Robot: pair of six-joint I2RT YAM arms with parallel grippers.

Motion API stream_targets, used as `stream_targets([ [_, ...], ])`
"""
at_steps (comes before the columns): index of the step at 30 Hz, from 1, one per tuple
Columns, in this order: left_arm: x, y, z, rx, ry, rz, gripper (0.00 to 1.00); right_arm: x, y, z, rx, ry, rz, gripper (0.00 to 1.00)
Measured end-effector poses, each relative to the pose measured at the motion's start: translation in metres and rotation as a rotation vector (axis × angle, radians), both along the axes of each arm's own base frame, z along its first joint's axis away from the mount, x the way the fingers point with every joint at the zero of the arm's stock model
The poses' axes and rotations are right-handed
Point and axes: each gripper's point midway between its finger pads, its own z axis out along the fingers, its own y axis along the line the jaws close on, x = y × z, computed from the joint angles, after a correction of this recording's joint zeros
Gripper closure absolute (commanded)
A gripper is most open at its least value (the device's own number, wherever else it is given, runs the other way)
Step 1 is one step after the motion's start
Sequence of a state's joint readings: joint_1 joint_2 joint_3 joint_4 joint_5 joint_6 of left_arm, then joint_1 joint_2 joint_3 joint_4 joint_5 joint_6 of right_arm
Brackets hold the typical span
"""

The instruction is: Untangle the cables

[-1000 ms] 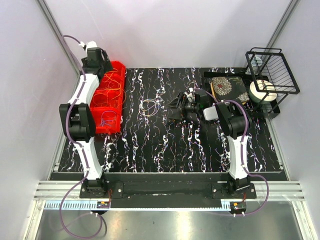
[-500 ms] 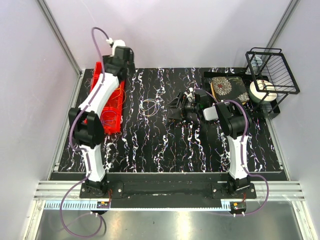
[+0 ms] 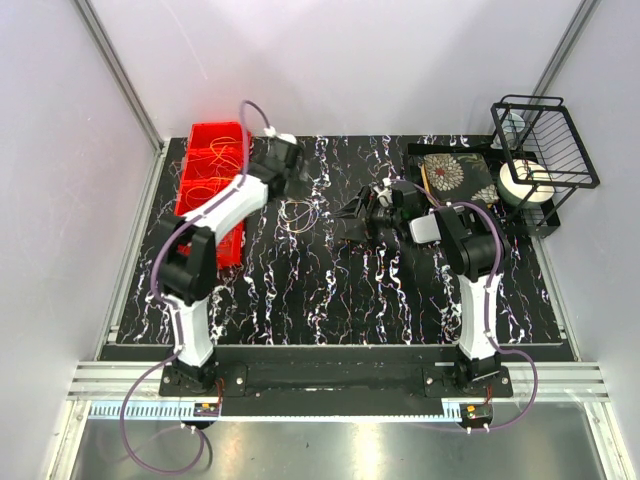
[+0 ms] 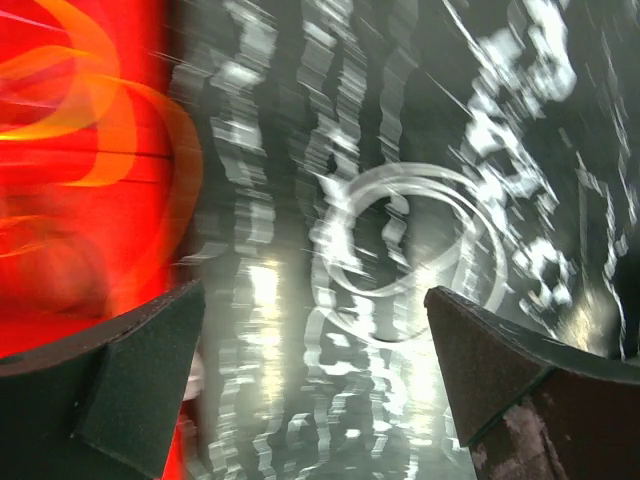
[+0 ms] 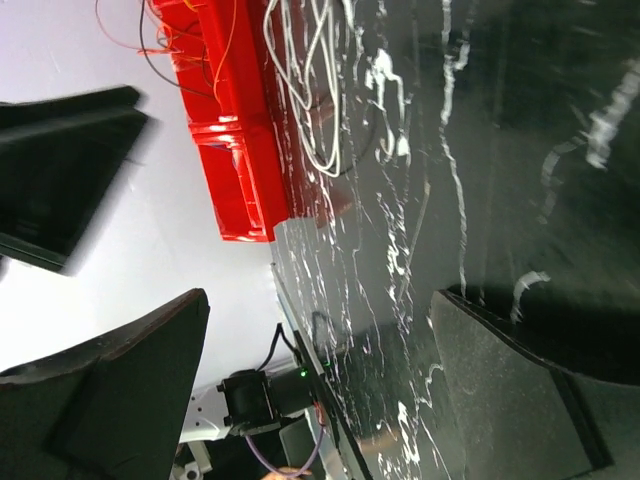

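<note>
Just ahead of the left gripper [image 4: 312, 295], cable coil [image 4: 405, 255] — apart, jaws wide.

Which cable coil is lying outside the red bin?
The pale coil alone on the marbled table, just right of the red bin; the orange cables lie inside it.

- The top external camera looked down from above and behind the 2 arm bases [image 3: 190, 372], far enough to take in the whole table [image 3: 330, 290].
- The left wrist camera pointed almost straight down, close and blurred, over a cable coil [image 4: 410, 175] beside the red bin [image 4: 60, 230].
- The right wrist camera, rolled sideways, faced across the table toward that bin.
- All 3 views shared the bin.
</note>
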State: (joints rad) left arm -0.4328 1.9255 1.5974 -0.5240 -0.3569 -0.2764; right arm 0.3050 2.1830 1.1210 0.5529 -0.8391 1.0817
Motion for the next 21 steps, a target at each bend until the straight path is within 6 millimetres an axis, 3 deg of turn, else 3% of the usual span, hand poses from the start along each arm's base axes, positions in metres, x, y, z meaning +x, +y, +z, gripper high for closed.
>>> stream_targets([
  [4, -0.013, -0.033, -0.045, -0.014, 0.097, -0.113, 0.01, 0.002, -0.012, 0.0, -0.031, 0.006, -0.045, 0.0],
  [8, -0.017, -0.054, -0.07, -0.037, 0.142, -0.184, 0.01, 0.005, -0.018, -0.001, -0.036, 0.012, -0.063, 0.0],
  [16, -0.021, -0.07, -0.092, -0.055, 0.177, -0.229, 0.02, 0.005, -0.019, 0.0, -0.034, 0.011, -0.063, 0.0],
  [21, -0.022, -0.079, -0.101, -0.056, 0.184, -0.244, 0.09, 0.005, -0.018, 0.0, -0.027, 0.014, -0.061, 0.0],
])
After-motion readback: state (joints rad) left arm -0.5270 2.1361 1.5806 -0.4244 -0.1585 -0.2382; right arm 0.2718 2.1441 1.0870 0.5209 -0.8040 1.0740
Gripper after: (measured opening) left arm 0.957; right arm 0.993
